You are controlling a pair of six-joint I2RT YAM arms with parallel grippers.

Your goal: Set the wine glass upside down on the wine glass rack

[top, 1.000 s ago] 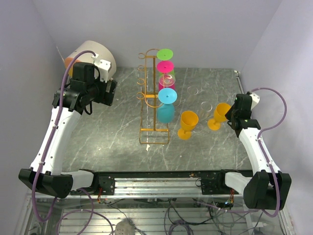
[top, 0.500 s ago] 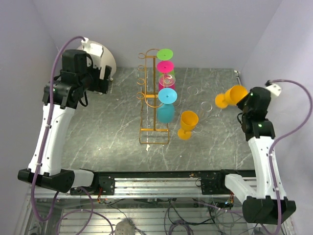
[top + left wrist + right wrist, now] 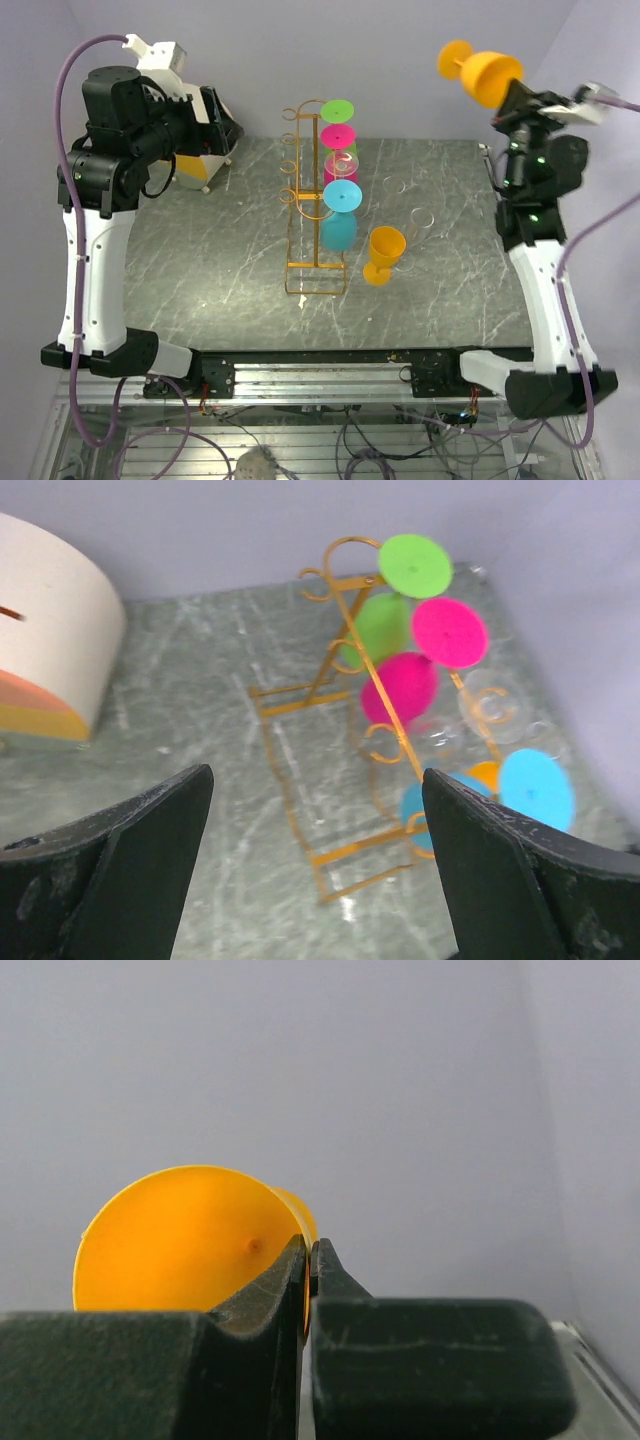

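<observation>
The golden-orange wire wine glass rack [image 3: 300, 215] stands mid-table, also in the left wrist view [image 3: 345, 650]. Green [image 3: 338, 108], pink [image 3: 338, 137] and blue [image 3: 342, 197] glasses hang upside down on its right side. My right gripper [image 3: 512, 92] is raised high at the far right, shut on the rim of an orange wine glass [image 3: 480, 72] tipped on its side, foot pointing left; the right wrist view shows the jaws pinching its wall [image 3: 185, 1245]. A second orange glass [image 3: 383, 254] stands upright right of the rack. My left gripper [image 3: 215, 125] is open and empty, high at the far left.
A white rounded container [image 3: 190, 140] with an orange part sits at the far left corner, under my left gripper, also in the left wrist view [image 3: 50, 640]. Clear glasses [image 3: 405, 200] lie faintly right of the rack. Walls close in behind and on both sides.
My right gripper has lifted the orange glass from the table up high to the far right, tipping it sideways. My left arm has risen and swung up over the white container.
</observation>
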